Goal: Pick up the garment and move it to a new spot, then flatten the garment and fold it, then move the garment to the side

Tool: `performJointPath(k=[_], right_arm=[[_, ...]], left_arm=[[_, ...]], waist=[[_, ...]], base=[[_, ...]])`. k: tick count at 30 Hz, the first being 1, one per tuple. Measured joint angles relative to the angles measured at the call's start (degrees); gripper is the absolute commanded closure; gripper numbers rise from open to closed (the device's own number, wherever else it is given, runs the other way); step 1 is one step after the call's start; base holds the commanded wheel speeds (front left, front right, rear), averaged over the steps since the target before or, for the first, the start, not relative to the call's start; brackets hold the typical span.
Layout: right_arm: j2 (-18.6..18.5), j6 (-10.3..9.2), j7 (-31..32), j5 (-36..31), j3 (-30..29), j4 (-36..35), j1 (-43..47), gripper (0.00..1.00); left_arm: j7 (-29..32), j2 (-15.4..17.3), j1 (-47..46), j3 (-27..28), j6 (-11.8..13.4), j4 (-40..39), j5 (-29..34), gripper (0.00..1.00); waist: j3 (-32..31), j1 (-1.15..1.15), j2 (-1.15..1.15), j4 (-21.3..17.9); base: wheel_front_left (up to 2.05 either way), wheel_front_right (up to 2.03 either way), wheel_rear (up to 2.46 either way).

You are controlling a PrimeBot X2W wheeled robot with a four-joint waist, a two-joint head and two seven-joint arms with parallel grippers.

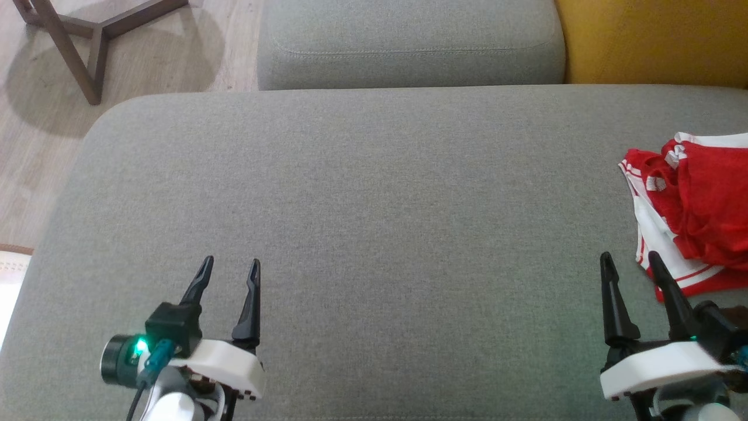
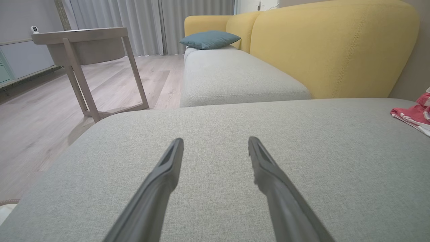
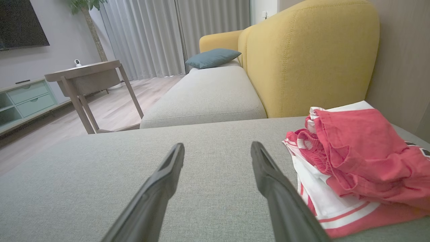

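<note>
We see a broad grey seat cushion (image 1: 374, 193) across most of the head view, its woven cloth smooth and flat through the middle. The garment (image 1: 695, 199), red with white bands and stripes, lies folded in a loose bundle on this cushion at the right edge of the frame. The left tool (image 1: 231, 261) sits at the lower left, its two dark fingers spread apart and holding nothing. The right tool (image 1: 629, 255) sits at the lower right, fingers likewise spread and empty. Its tips are just beside the garment's lower white edge, and we cannot tell whether they touch it. In the right wrist view the bundle lies just to the right of the right-hand finger.

At the top centre of the head view a second grey seat (image 1: 409, 41) butts against the first. To its right, in the upper right corner, is a yellow backrest (image 1: 654, 41). The upper left shows pale wood floor (image 1: 35, 152) and the dark legs of a side table (image 1: 76, 35).

In the right wrist view a blue pillow (image 3: 213, 57) rests at the far end of the second seat. Grey curtains (image 3: 151, 37) hang across the top centre, and a low pale-green sideboard (image 3: 27, 97) stands at the left edge under a dark screen (image 3: 20, 23).
</note>
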Motion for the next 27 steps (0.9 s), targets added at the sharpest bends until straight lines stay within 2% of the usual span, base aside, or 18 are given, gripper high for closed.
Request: performJointPath(k=[2, 3, 9, 27], right_arm=[[0.0, 0.00, 0.0, 0.1, 0.0, 0.0, 0.0, 0.00], [0.0, -0.01, 0.1, 0.1, 0.0, 0.3, 0.0, 1.00], [0.0, -0.01, 0.2, 1.9, 0.4, 4.8, 1.3, 1.00], [0.0, -0.01, 0.6, 14.2, 0.5, 6.7, 0.7, 1.00]], left_arm=[[0.0, 0.1, 0.0, -0.1, 0.0, -0.1, 0.0, 0.00], [0.0, 0.1, 0.0, -0.1, 0.0, 0.0, -0.1, 1.00], [0.4, -0.9, 3.5, -0.4, -0.3, 3.9, -2.0, 1.00], [2.6, -1.7, 2.9, 2.3, -2.2, 4.2, -13.7, 1.00]], waist=[[0.0, 0.00, 0.00, 0.0], [0.0, 0.00, 0.00, 0.0], [0.0, 0.00, 0.00, 0.0], [0.2, 0.00, 0.00, -0.4]], base=[[0.00, 0.00, 0.00], [0.00, 0.00, 0.00], [0.00, 0.00, 0.00], [0.00, 0.00, 0.00]])
